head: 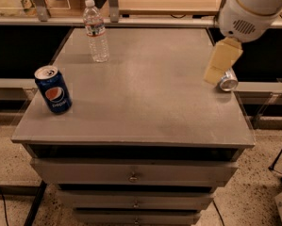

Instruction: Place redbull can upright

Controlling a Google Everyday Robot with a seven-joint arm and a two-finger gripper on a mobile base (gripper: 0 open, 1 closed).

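The redbull can (228, 82) lies on its side near the right edge of the grey cabinet top (145, 93). Only its silver end and a bit of blue body show. The rest is hidden behind my gripper (219, 64). The gripper is a beige piece hanging from the white arm (251, 8) at the upper right. It sits directly over and in front of the can, pointing down and to the left. I cannot tell whether it touches the can.
A wider dark blue Pepsi can (53, 89) stands upright near the left edge. A clear water bottle (95, 31) stands at the back left. Drawers (133, 174) sit below the top. A rail and wooden counter run behind.
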